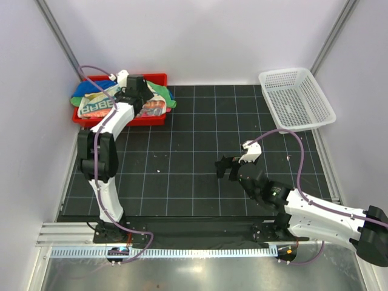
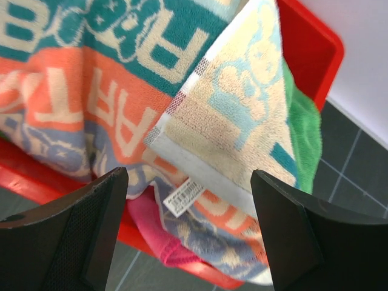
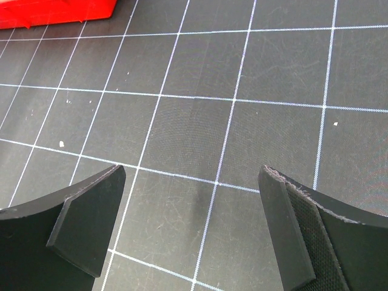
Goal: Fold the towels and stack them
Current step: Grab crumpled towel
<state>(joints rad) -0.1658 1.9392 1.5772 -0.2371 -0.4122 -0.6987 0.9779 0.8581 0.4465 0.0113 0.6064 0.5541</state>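
Towels (image 1: 97, 108) heaped in red tray (image 1: 154, 77). Left gripper (image 2: 188, 182) hovers over tray's near edge, jaws wide, empty. Right gripper (image 3: 191, 176) well off tray, also wide. Best to pinch the cream towel (image 2: 236, 103) at its hanging corner only, then lift clear of tray.

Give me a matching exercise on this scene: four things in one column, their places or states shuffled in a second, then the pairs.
Things
1. red tray
2. white mesh basket
3. right gripper
4. green towel

Places or states
A. far right corner of the table
B. jaws open above the bare mat
C. far left, holding the towels
D. spilling over the tray's right end

Pairs: 1-C, 2-A, 3-B, 4-D
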